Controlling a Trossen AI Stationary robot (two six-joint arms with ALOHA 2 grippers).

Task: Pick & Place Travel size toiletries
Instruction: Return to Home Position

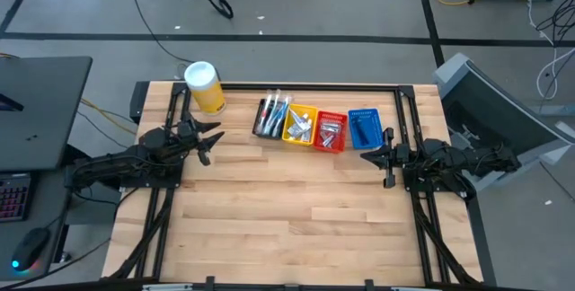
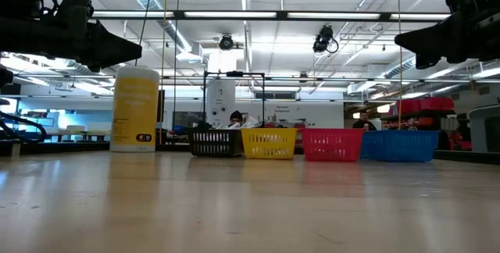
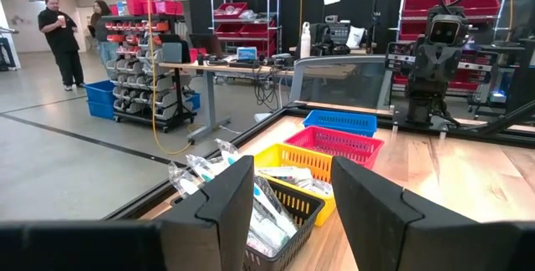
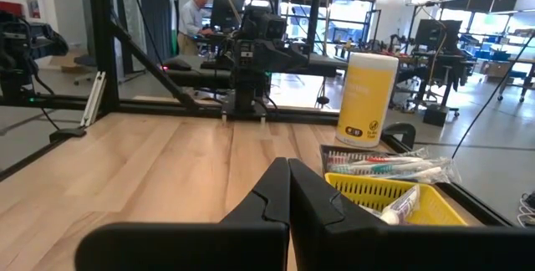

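High view: toiletries (image 1: 272,116) in four baskets (image 1: 301,109) along bench (image 1: 287,210) far edge; canister (image 1: 205,86) label unreadable; wrist views: left gripper (image 3: 292,175) fingers apart, right gripper (image 4: 288,171) fingers together

Right of canister (image 1: 204,87), baskets (image 1: 363,112) with toiletries (image 1: 301,129)

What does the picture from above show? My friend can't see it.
A black basket, yellow basket, red basket and blue basket in a row hold small toiletries on a wooden table. The left hand waits by a yellow canister, the right hand beside the blue one.
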